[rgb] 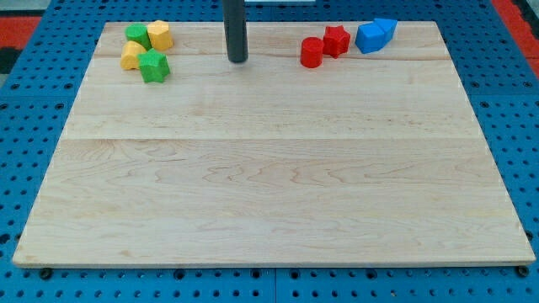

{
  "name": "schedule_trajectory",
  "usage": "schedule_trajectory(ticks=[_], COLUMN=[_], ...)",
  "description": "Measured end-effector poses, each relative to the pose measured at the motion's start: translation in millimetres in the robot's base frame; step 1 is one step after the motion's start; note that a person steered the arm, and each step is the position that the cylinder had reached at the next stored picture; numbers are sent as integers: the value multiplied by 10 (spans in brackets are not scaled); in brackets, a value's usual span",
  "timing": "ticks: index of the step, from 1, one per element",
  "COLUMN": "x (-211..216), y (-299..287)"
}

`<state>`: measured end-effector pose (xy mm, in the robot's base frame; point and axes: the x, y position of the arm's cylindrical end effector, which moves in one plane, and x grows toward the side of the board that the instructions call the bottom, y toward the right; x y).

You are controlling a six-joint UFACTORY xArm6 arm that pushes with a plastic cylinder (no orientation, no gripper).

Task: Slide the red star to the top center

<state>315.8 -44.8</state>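
Note:
The red star (337, 39) lies near the view's top, right of centre, touching a red cylinder (312, 52) on its left. My tip (237, 61) stands on the board at the top centre-left, apart from the red cylinder and well left of the red star. Nothing touches the tip.
Two blue blocks (375, 35) sit just right of the red star. At the top left a cluster holds a green block (137, 35), a yellow block (159, 34), another yellow block (131, 55) and a green star (155, 66). The wooden board (269, 185) rests on a blue pegboard.

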Motion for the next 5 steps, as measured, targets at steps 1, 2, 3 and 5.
schedule_trajectory(ticks=[1,2,3,5], x=[172,1,-354,-633], y=[756,1589,1964,1840])
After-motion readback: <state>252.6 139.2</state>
